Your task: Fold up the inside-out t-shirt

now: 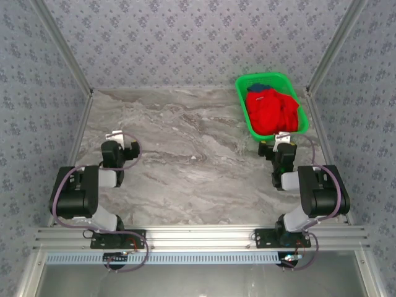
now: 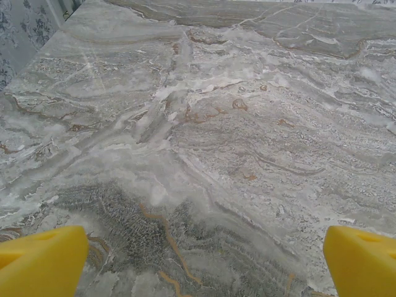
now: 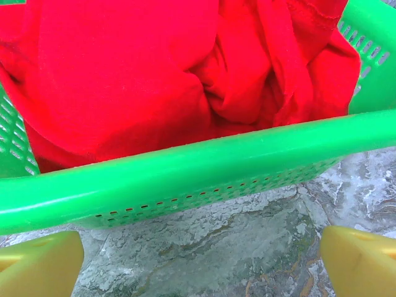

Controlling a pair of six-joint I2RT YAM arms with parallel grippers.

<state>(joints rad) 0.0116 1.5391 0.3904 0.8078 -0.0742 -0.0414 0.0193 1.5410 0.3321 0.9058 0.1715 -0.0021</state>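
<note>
The inside-out t-shirt (image 1: 270, 112) is bright red and lies crumpled in a green basket (image 1: 242, 99) at the back right of the table. Close up in the right wrist view, the red t-shirt (image 3: 136, 80) bulges above the basket's near rim (image 3: 185, 167). My right gripper (image 1: 282, 140) sits just in front of the basket, open, its yellow fingertips (image 3: 40, 266) wide apart over bare marble with nothing between them. My left gripper (image 1: 119, 137) rests at the left side of the table, far from the shirt, open, its yellow fingertips (image 2: 43, 263) over bare marble.
A dark navy-blue garment (image 1: 260, 87) shows at the far end of the basket behind the red cloth. Metal frame posts (image 1: 80, 117) and patterned walls bound the marble table (image 1: 192, 154) at left, right and back.
</note>
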